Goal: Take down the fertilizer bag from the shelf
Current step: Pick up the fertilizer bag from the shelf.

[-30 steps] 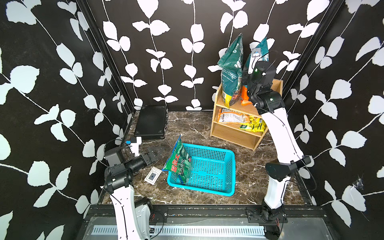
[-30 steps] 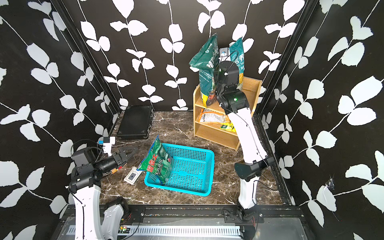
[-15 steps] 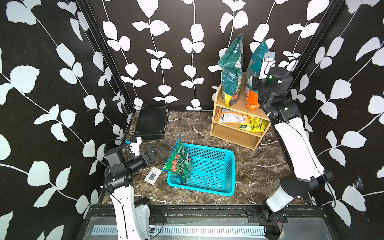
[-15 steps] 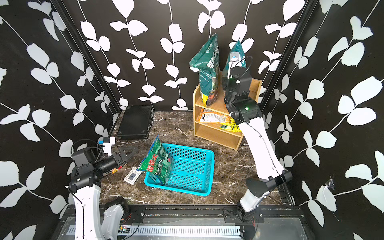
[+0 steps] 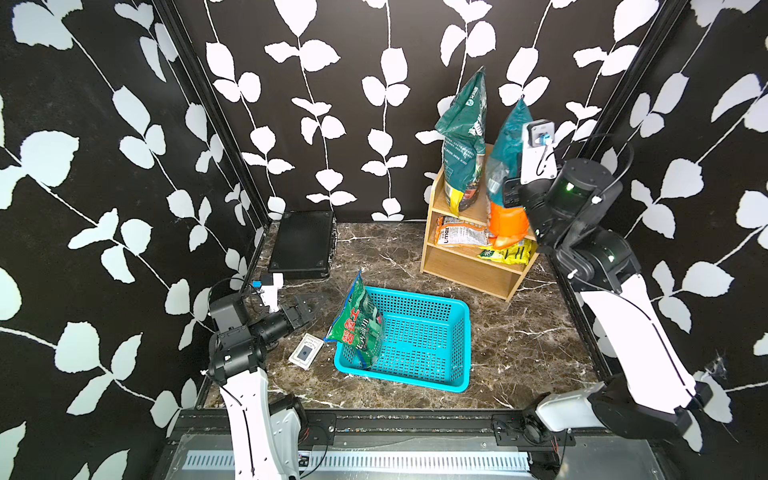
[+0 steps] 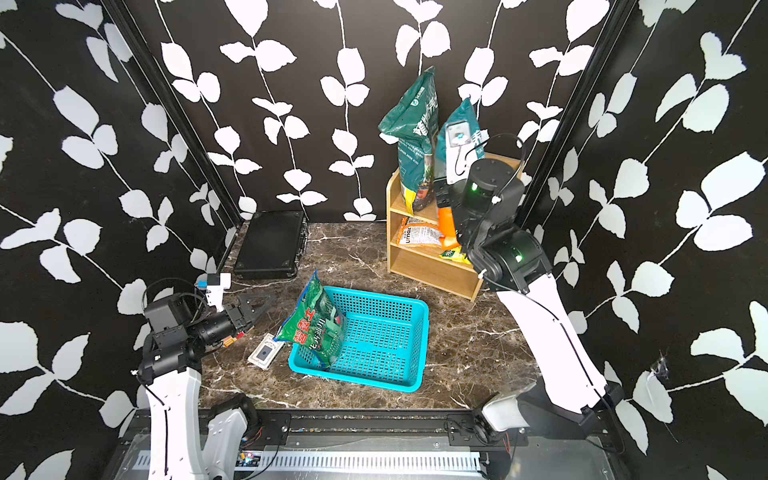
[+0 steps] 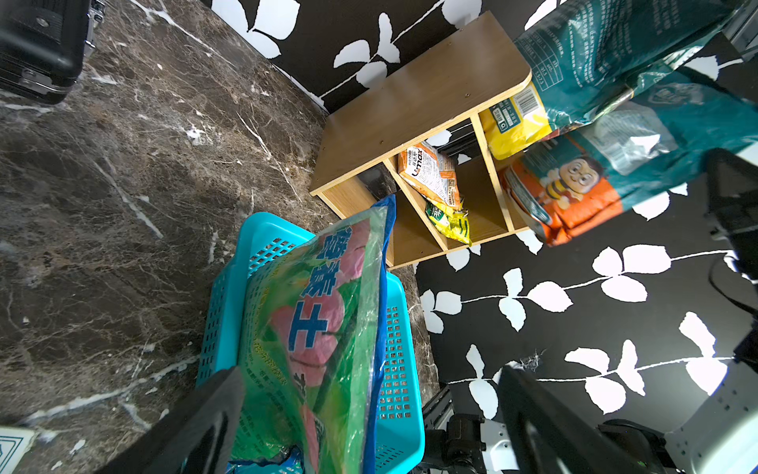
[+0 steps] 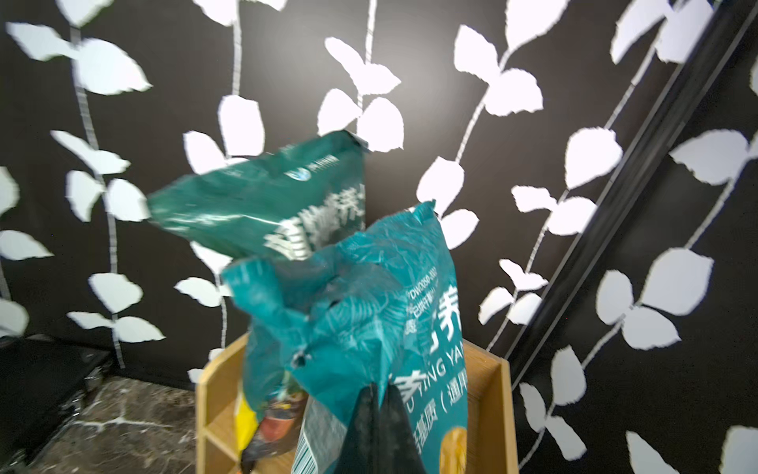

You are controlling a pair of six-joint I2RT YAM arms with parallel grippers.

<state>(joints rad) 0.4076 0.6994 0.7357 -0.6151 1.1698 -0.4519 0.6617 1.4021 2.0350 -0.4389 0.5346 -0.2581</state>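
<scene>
So the left tool (image 5: 305, 311) is wide open, well above the tabletop (image 5: 519, 345) by the blue basket (image 5: 419, 386). Further back, the right tool (image 8: 375, 394) is clamped on the teal-and-orange fertilizer bag (image 5: 509, 141), upright at the top tier of the shelf (image 5: 469, 266).

We see a blue perforated basket (image 5: 462, 345) (image 6: 419, 345) on the dark marble tabletop (image 5: 519, 340) in both top views. A green printed bag (image 5: 359, 328) (image 6: 318, 324) stands inside it, leaning on the wall at the basket's 9 o'clock side, its top rising above the rim. Outside, also at 9 o'clock and just beside the basket, a small white card (image 5: 306, 351) lies flat on the marble. A closed black case (image 5: 302, 244) lies flat at 10 o'clock, well apart from the basket. At 1 o'clock we see an orange packet (image 5: 459, 236) and a yellow packet (image 5: 509, 252) side by side. Black wallpaper with white leaves (image 5: 332, 83) surrounds everything.
</scene>
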